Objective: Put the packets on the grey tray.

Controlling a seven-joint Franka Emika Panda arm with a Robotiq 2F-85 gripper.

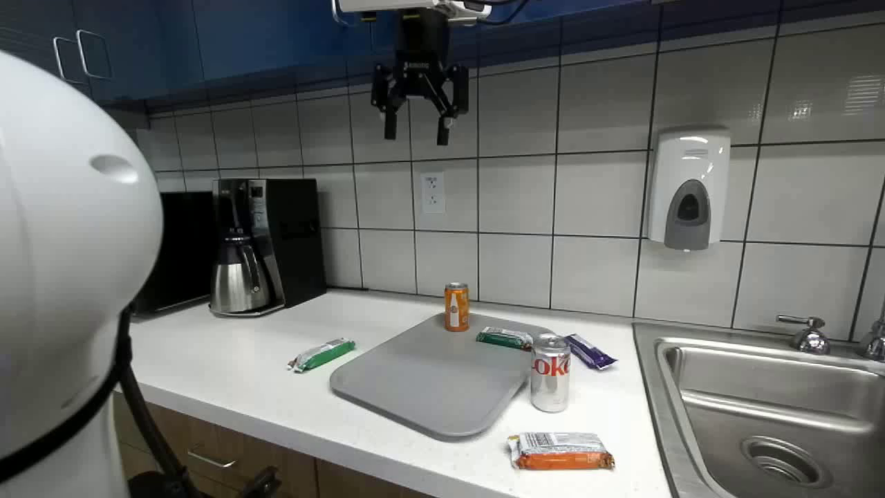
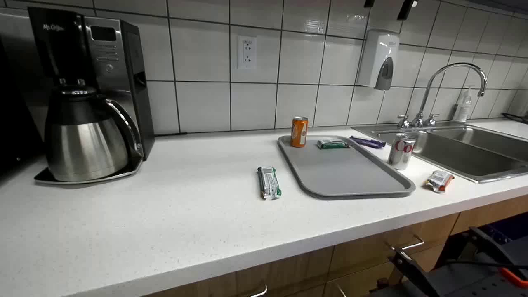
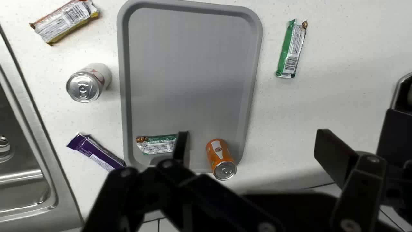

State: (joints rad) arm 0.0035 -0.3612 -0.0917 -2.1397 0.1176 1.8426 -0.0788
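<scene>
The grey tray (image 1: 429, 377) lies flat on the counter. On it, toward the wall side, rests a green-and-white packet (image 2: 333, 144), partly covered by a finger in the wrist view. A second green packet (image 3: 291, 50) lies on the counter off the tray's coffee-maker side. Off its sink side are an orange packet (image 1: 560, 451), near the counter's front, and a purple packet (image 3: 96, 153), close to the rim. My gripper (image 1: 417, 130) hangs high above the counter, fingers pointing down. Its fingers (image 3: 334, 154) stand wide apart with nothing between them, so it is open.
An orange can (image 1: 456, 307) stands upright on the tray near the wall. Between tray and sink (image 1: 781, 415) stands a silver Coke can (image 1: 551, 373). A coffee maker (image 2: 90, 103) occupies the counter's far end. A soap dispenser (image 1: 690, 187) juts from the tiled wall.
</scene>
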